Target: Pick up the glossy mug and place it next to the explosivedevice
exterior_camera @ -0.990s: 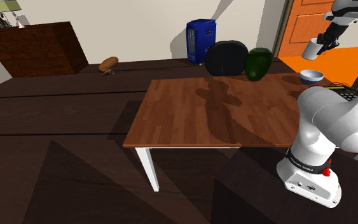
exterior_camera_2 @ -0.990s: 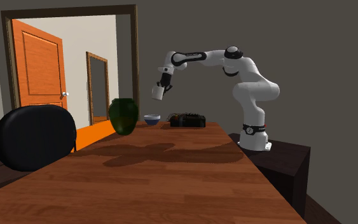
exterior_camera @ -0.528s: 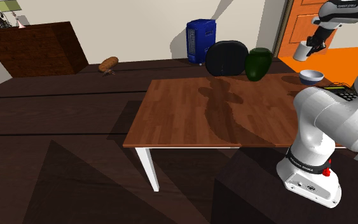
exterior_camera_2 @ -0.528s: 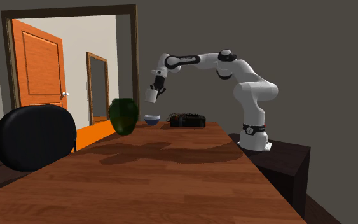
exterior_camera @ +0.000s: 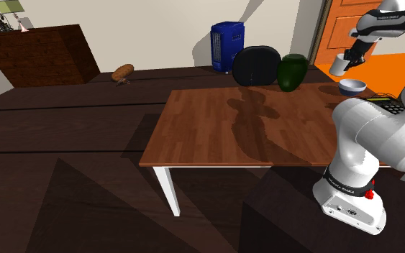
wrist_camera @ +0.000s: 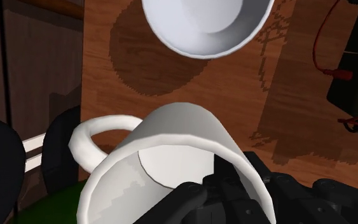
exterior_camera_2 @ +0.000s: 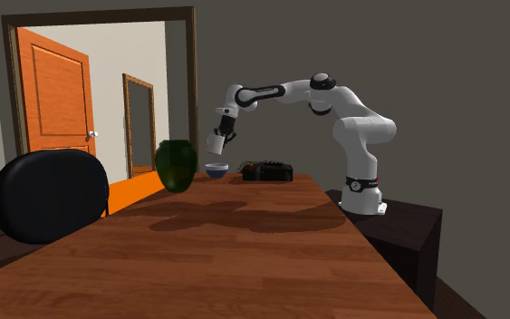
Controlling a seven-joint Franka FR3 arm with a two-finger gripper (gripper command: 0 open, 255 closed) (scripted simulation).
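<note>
While clamped in jaws by rim, white mug (wrist_camera: 177, 130) hangs tilted above bowl (wrist_camera: 203, 25).

white arm (exterior_camera_2: 367, 125) with dark joints, black hand (exterior_camera_2: 218, 138), perhaps a small red button (exterior_camera: 370, 194) near its base

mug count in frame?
1. The white mug is held tilted in the gripper, in the air above the bowl on the table. Another could be hidden behind the vase.

a room in a house: wooden table (exterior_camera: 208, 122), orange panelled door (exterior_camera_2: 55, 91), dark plank floor (exterior_camera: 64, 144), brown cabinet (exterior_camera: 42, 54).
</note>
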